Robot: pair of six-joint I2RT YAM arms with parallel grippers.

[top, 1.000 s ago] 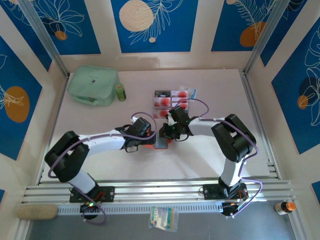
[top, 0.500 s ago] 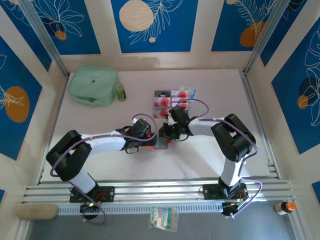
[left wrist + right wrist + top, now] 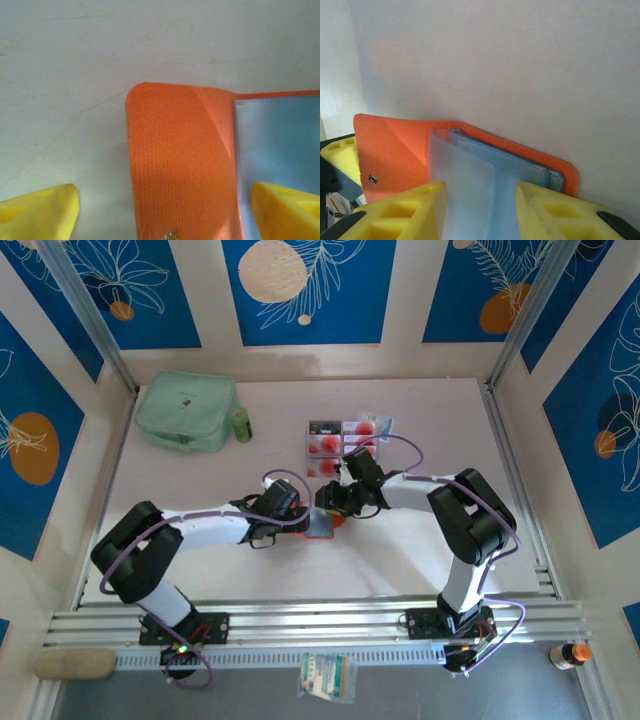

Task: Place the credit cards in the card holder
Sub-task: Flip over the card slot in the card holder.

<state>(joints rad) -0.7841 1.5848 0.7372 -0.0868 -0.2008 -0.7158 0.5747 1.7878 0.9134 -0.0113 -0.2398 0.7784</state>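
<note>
A lab test cell is indicated: the worktop (image 3: 440,420) is enclosed by aluminium framing (image 3: 320,621) and blue printed panels (image 3: 345,315).

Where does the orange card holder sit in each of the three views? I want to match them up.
Top external: the card holder lies just below the picture's middle.
Left wrist: card holder at lower centre, its clear sleeve at the right.
Right wrist: card holder from lower left to centre, clear sleeve curling up.
Shared landmark: the snap stud on the orange cover, in both wrist views.
</note>
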